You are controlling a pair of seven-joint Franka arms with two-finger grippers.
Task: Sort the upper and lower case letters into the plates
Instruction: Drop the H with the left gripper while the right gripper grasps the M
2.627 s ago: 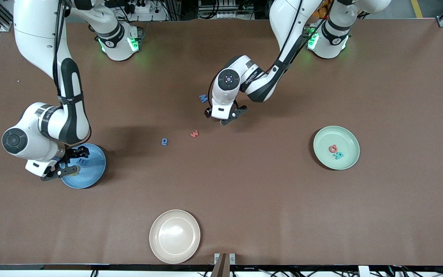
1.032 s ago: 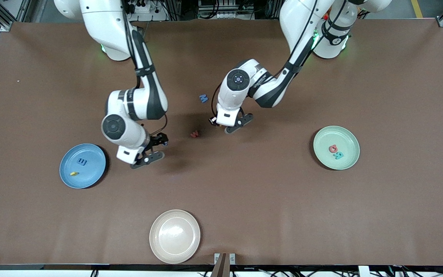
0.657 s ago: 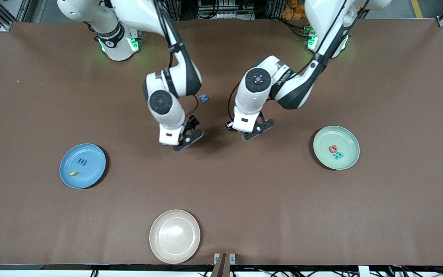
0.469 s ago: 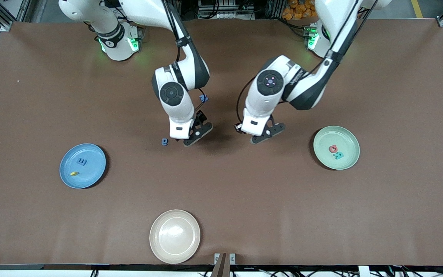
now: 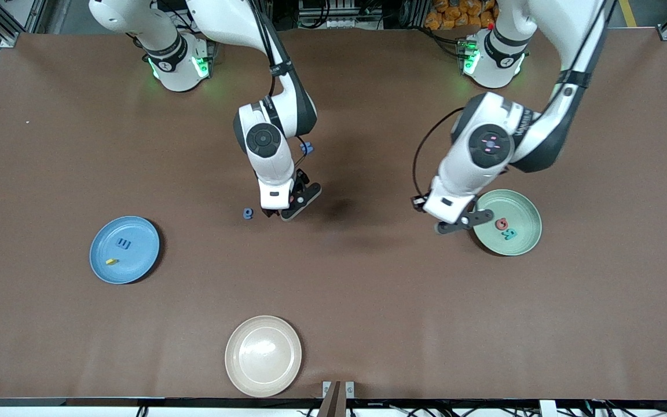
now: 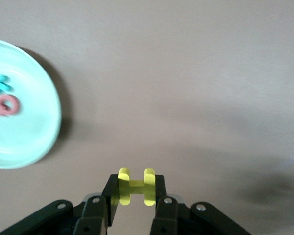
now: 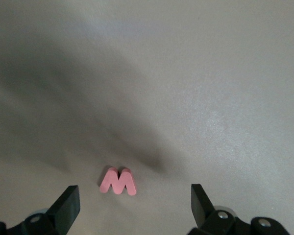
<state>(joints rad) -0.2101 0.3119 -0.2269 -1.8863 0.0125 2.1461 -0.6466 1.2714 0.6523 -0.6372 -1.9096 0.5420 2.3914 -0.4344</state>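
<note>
**Just short of the mint plate, a yellow letter on its way in**

Near the middle of the table, the right gripper (image 5: 286,209) hangs low with its jaws spread wide, empty. Its wrist view shows a pink M (image 7: 118,181) lying flat on the table between the fingers, so this arm looks lined up for its next pick. The next move calls for a straight descent and a close on the piece, which is thin and lies flush, so the fingertips must reach right down to the surface.

The left gripper (image 5: 464,223) is just short of the mint plate (image 5: 521,243), on the side that faces the table's middle. Its jaws are pinched narrow on a yellow letter (image 6: 135,186), an H by its shape. A pink letter (image 5: 502,223) and a teal letter (image 5: 509,234) already lie in that plate. This arm appears to be mid-delivery; it needs to come over the plate before letting go.

The blue plate (image 5: 136,266), toward the right arm's end, holds a blue letter (image 5: 123,244) and a small yellow piece (image 5: 112,262). Two more blue letters remain on the table: one (image 5: 248,214) just beside the right gripper, one (image 5: 307,148) partly hidden by the right arm.

A cream plate (image 5: 235,370) sits empty at the edge nearest the camera. The surface is plain brown and matte; cables and frame rails run along the base edge.
</note>
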